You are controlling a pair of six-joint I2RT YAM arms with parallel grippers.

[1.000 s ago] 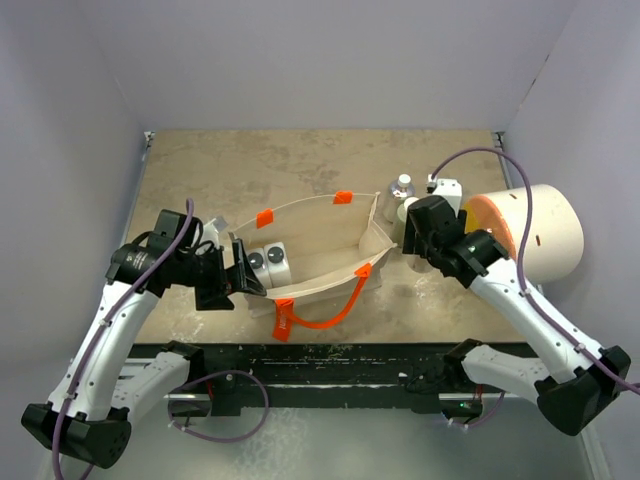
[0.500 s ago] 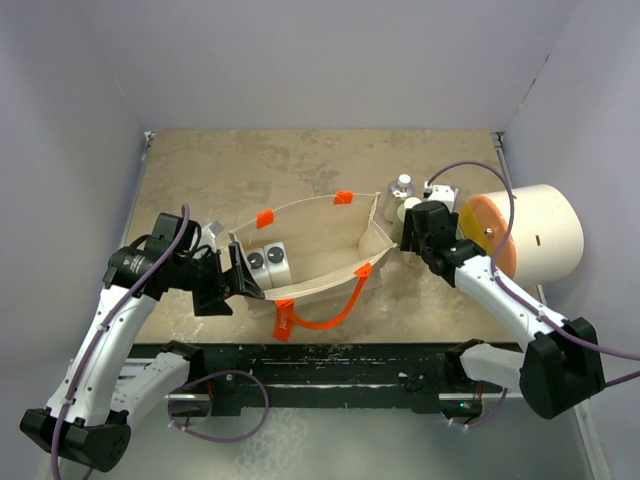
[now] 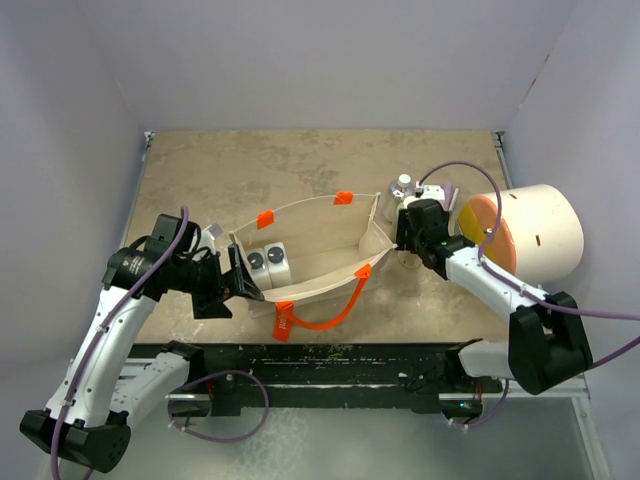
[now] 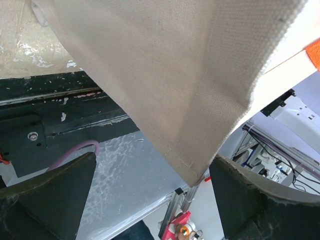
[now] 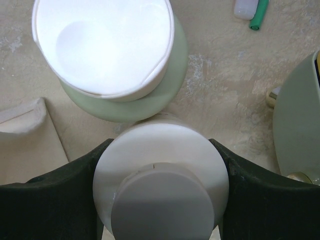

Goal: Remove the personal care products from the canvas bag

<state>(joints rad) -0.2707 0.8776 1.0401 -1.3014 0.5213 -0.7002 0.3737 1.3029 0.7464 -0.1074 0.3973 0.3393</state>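
Note:
The canvas bag lies open on the table, its orange handles towards me. Two white bottles with dark grey caps stand inside its left end. My left gripper is at that end; in the left wrist view its jaws stand wide apart with a corner of the bag hanging between them. My right gripper is just right of the bag, shut on a pale bottle seen from above. A pale green bottle with a cream cap touches it just ahead. A clear bottle stands behind.
The big cream cylinder with an orange face lies close to the right of my right gripper; its rim shows in the right wrist view. A small white and green item lies beyond the bottles. Grey walls close in the table.
My right gripper has moved left and farther from me, and now sits lower beside the bag's right end with the bottle in it. My left arm has hardly moved.

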